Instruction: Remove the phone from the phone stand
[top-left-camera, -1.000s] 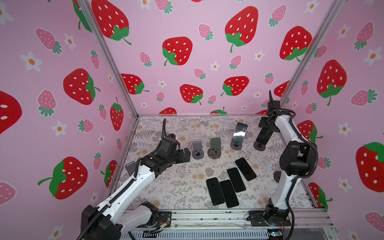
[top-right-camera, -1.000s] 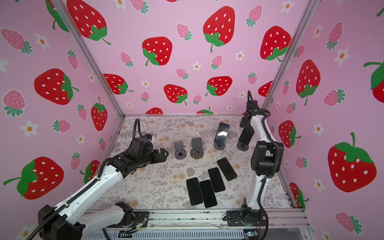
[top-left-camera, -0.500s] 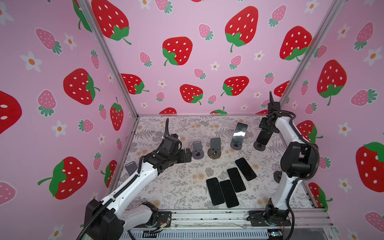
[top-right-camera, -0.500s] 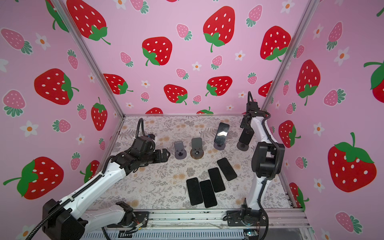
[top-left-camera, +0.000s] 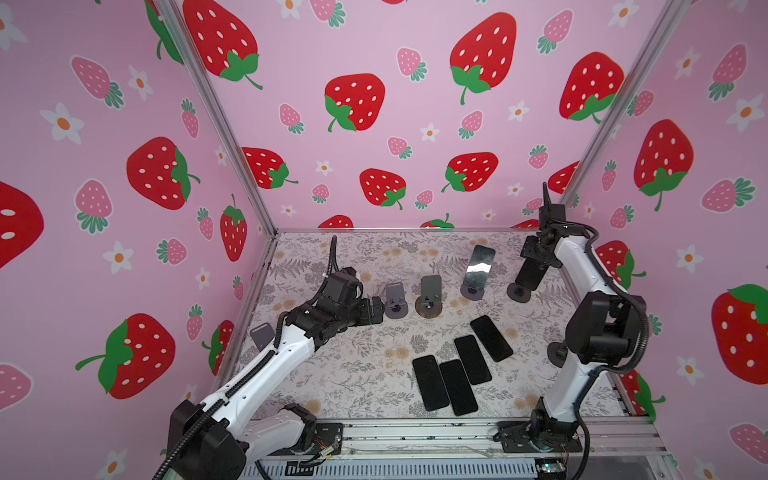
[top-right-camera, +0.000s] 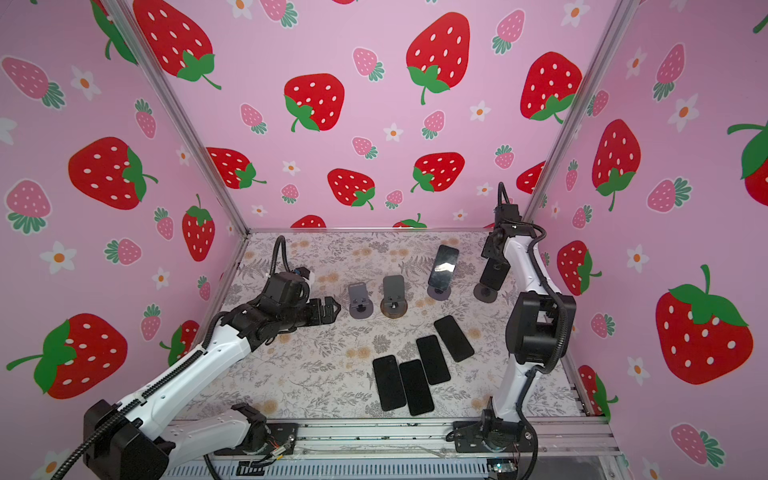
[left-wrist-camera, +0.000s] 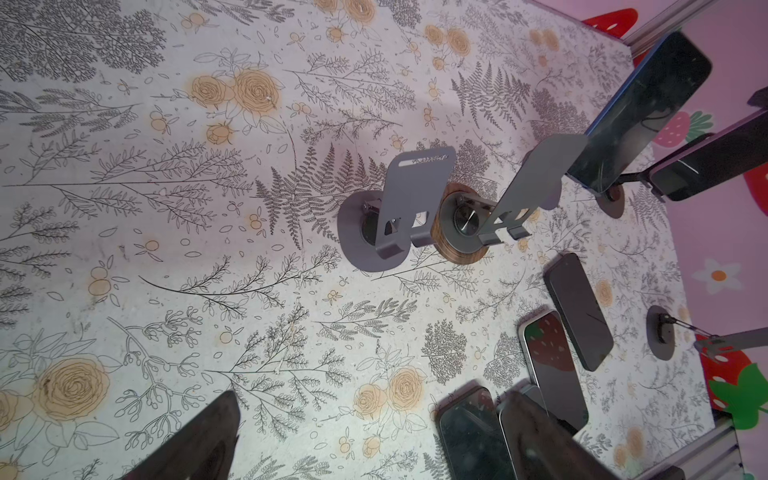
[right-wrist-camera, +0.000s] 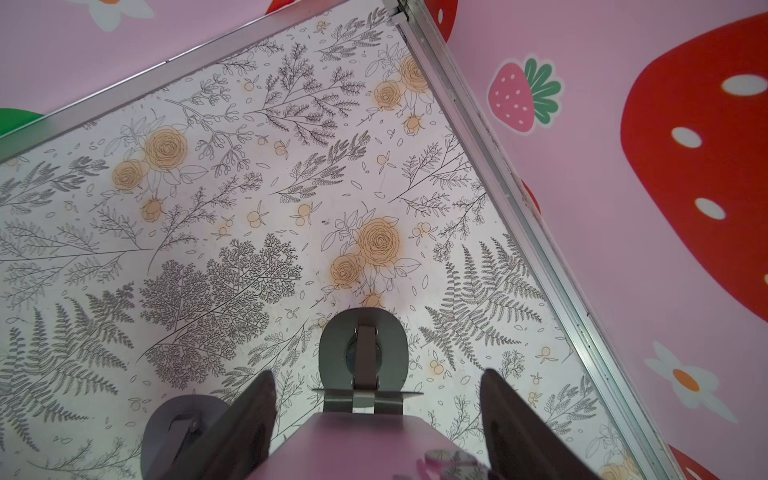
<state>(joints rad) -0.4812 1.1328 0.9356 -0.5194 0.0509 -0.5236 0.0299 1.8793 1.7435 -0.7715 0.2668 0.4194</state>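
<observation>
A dark phone (top-left-camera: 530, 275) leans on the far-right phone stand (top-left-camera: 519, 294). My right gripper (top-left-camera: 537, 259) holds its upper part and starts to lift it. In the right wrist view its fingers (right-wrist-camera: 253, 415) press both sides of the phone (right-wrist-camera: 365, 444), whose back reflects pink, above the stand's round base (right-wrist-camera: 332, 349). A second phone (top-left-camera: 480, 266) leans on the neighbouring stand (top-left-camera: 471, 291). My left gripper (top-left-camera: 376, 311) hovers open and empty beside the leftmost of two bare stands (top-left-camera: 395, 300). In the left wrist view that gripper (left-wrist-camera: 370, 449) holds nothing.
Several black phones (top-left-camera: 457, 368) lie flat in a row at the front middle of the floral floor. A wood-based bare stand (top-left-camera: 430, 293) is beside the grey one. One more stand (top-left-camera: 262, 334) sits by the left wall, another (top-left-camera: 557, 355) behind the right arm.
The right gripper's fingers have narrowed onto the phone on the far-right stand. The left arm has crept slightly toward the bare stands, still open.
</observation>
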